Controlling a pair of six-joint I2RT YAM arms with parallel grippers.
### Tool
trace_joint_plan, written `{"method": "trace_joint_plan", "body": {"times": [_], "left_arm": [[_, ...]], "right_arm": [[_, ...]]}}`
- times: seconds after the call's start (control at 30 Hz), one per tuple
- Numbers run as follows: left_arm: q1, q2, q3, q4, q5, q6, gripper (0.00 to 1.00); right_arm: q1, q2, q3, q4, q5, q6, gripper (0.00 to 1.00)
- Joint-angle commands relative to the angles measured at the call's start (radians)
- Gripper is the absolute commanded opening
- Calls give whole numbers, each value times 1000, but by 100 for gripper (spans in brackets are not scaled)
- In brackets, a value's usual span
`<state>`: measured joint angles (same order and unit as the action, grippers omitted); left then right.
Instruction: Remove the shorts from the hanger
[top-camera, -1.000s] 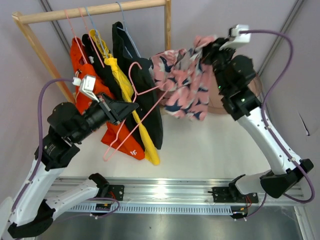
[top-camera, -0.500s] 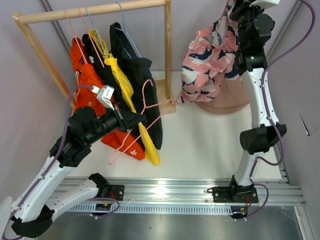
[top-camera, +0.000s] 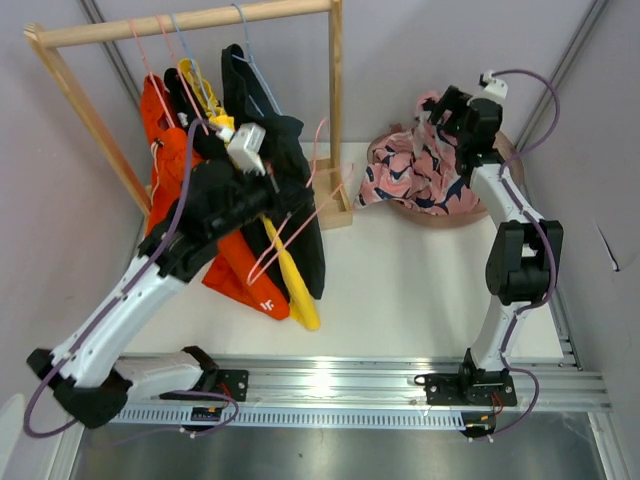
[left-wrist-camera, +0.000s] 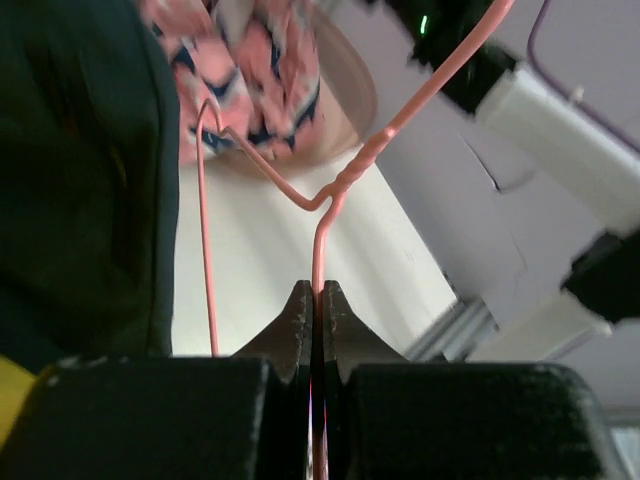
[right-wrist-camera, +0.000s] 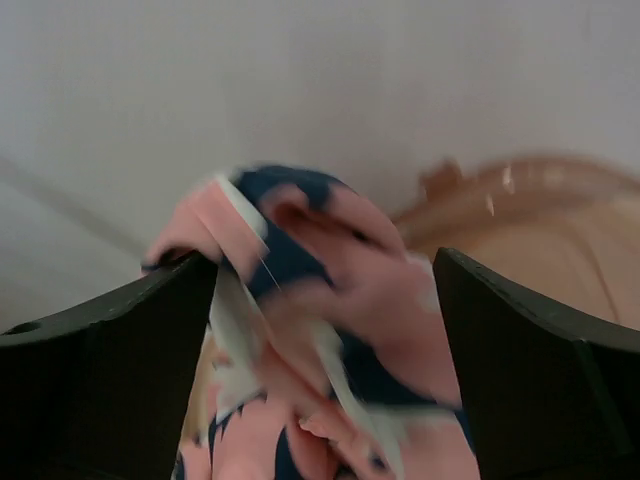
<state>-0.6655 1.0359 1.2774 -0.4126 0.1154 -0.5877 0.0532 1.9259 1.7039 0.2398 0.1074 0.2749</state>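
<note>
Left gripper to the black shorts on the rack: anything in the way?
Yes. The left gripper is shut on the empty pink hanger, and in the top view that wire lies across the front of the black shorts. Nothing else visible sits between them.

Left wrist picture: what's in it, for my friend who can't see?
The left gripper pinches an empty pink wire hanger. Behind it, pink floral shorts lie in a tan basket, and black shorts fill the left edge.

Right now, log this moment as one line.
left gripper: shut on pink hanger | right gripper: open over floral shorts | floral shorts: off hanger, in tan basket
</note>
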Motion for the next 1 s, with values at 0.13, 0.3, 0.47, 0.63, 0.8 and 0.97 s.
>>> {"method": "trace_joint_plan", "body": {"times": [0.13, 0.3, 0.47, 0.63, 0.8, 0.97], "left_arm": [[0, 285, 488, -26, -252, 138, 0], [44, 568, 897, -142, -306, 146, 0], [87, 754, 1174, -181, -339, 132, 0], [115, 777, 1171, -179, -401, 88, 0], [60, 646, 975, -186, -361, 60, 0], [1, 400, 682, -143, -422, 63, 0]], "right_arm": [[-3, -180, -192, -140, 29, 135, 99], [37, -395, -424, -113, 20, 141, 99], [65, -649, -674, -114, 2, 142, 99], [69, -812, -805, -152, -43, 185, 99], [89, -875, -860, -160, -61, 190, 99], [120, -857, -866, -152, -46, 196, 99]]}}
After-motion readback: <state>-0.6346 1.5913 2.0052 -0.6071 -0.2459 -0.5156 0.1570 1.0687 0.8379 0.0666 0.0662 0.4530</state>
